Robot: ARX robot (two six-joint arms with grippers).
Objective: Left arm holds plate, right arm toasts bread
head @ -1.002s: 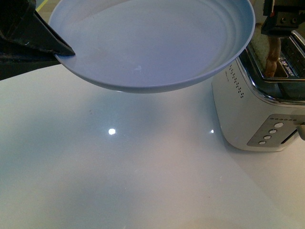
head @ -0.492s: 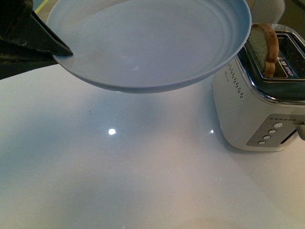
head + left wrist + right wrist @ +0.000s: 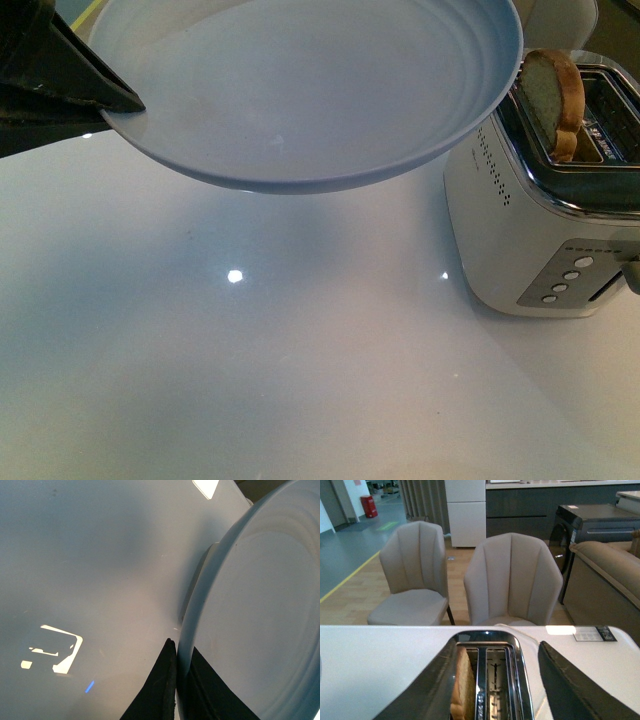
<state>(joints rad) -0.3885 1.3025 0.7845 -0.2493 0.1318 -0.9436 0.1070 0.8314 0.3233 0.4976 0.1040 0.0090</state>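
The pale blue plate (image 3: pixel 310 90) hangs level above the white table, and my left gripper (image 3: pixel 120 108) is shut on its rim at the far left. In the left wrist view the two black fingers (image 3: pixel 162 685) pinch the plate (image 3: pixel 260 605) edge between them. The bread (image 3: pixel 553 100) stands tilted in the toaster's (image 3: pixel 530 240) near slot, its rounded top sticking out. My right gripper (image 3: pixel 497 647) is open above the toaster (image 3: pixel 492 680), with a finger on each side and apart from the bread (image 3: pixel 462 690). It is out of the front view.
The white tabletop (image 3: pixel 250 380) stretches out under the plate. The toaster's buttons (image 3: pixel 568 280) face the front. Beyond the table stand two beige chairs (image 3: pixel 512 580) and a sofa (image 3: pixel 610 575).
Two seconds ago my right gripper was at the bread over the toaster; it has since risen out of the front view, leaving the bread in the slot. The plate drifted slightly left.
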